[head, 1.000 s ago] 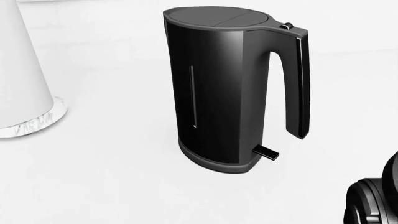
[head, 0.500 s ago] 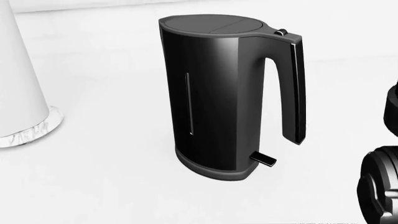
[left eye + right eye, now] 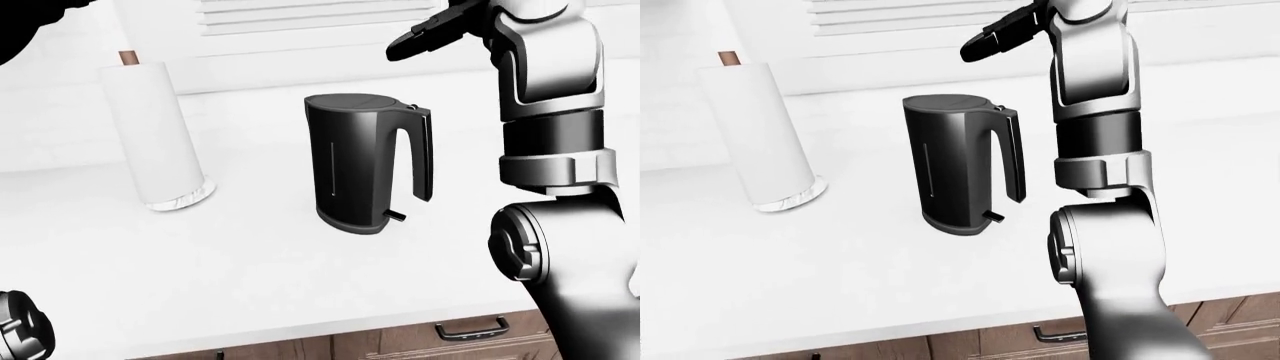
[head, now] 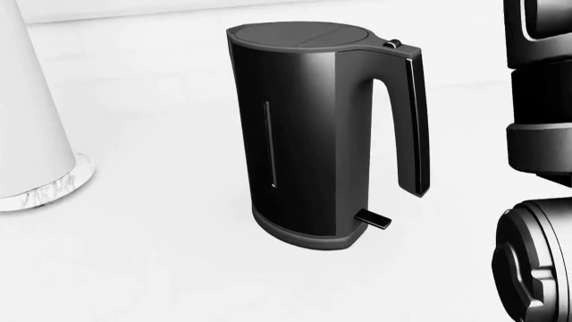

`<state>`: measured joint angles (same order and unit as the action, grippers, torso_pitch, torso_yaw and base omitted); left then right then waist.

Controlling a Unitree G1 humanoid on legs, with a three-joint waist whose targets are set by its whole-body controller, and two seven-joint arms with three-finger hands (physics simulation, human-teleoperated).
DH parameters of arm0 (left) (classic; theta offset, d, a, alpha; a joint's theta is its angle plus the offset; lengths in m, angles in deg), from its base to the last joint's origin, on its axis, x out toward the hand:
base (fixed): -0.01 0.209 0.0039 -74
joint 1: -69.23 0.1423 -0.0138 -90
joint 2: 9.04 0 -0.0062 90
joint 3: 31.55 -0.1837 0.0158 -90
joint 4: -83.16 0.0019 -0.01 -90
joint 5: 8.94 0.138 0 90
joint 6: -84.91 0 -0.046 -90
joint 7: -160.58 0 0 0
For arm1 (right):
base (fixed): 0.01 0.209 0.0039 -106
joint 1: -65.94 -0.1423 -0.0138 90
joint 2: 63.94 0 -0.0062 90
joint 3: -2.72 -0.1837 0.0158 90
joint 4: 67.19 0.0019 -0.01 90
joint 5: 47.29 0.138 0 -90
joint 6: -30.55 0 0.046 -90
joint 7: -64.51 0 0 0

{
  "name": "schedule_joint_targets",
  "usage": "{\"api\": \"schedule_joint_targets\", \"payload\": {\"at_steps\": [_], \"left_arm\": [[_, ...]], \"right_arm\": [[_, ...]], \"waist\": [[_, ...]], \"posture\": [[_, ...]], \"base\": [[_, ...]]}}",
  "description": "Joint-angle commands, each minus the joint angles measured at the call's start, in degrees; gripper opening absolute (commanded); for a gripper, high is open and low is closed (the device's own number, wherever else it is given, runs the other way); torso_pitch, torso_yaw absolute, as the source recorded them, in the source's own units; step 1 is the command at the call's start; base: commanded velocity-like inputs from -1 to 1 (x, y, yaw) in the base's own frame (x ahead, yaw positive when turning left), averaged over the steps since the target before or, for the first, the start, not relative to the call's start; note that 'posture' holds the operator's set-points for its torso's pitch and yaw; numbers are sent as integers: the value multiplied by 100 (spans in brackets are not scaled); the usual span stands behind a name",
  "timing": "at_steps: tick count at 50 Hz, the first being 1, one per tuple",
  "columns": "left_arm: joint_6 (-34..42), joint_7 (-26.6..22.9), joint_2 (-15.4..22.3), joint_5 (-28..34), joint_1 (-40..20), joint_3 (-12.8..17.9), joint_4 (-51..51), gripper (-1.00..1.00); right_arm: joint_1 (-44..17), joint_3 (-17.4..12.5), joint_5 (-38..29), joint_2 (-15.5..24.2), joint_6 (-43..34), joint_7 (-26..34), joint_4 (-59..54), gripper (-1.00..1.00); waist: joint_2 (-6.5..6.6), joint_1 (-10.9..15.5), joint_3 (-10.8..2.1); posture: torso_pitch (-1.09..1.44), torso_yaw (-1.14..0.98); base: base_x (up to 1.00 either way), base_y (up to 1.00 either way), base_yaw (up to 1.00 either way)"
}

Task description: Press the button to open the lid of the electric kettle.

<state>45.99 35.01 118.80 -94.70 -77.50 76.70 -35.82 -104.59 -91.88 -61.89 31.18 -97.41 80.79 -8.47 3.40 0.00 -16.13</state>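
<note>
- The electric kettle point(image 3: 368, 165) stands upright on the white surface point(image 3: 250, 262), lid point(image 4: 304, 33) shut; its handle point(image 4: 413, 121) faces the right of the views – the side the right arm comes from, so the top of the handle is open to a reach from above
- The lid button point(image 4: 391, 44) is a small knob where the lid meets the handle (it shows best in the head view); nothing touches it, so the press is not yet done
- The right robot hand point(image 3: 440, 30) hangs well above the kettle and a little to the right of its handle, dark fingers point(image 3: 990, 41) stretched out toward the left of the view; whether they are spread or pressed together I cannot tell. The raised forearm probably keeps the hand clear of the handle until it can drop onto the button
- The left robot hand is barely seen – only a dark part of it in the top left corner of the left eye view, and a dark joint point(image 3: 20, 330) low and far left of the kettle
- A paper towel roll point(image 3: 155, 135) stands left of the kettle, well apart, and should not hinder the reach
- Judged next: lower one fingertip straight onto the button; a sideways push could tip the tall, narrow kettle
</note>
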Motion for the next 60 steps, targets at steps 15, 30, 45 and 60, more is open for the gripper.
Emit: {"api": "schedule_joint_targets", "payload": {"at_steps": [15,30,45,60], "left_arm": [[-64,-12,28,67,-137,75,32,100],[-65,-29,15,91,-132,57,26,100],[-49,-31,3,103,-137,60,28,100],[-37,-40,-8,119,-138,57,23,100]], "right_arm": [[-92,21,-323,-93,410,145,-385,100],[-75,-33,-519,39,380,317,-631,100],[-28,-71,-689,218,254,451,-645,100],[24,-84,-726,241,297,464,-816,100]], "waist": [[14,21,-45],[1,34,-70],[-9,21,-74],[-2,16,-68]], "posture": [[-50,0],[-50,0],[-50,0],[-50,0]], "base": [[0,0,0],[0,0,0],[0,0,0],[0,0,0]]}}
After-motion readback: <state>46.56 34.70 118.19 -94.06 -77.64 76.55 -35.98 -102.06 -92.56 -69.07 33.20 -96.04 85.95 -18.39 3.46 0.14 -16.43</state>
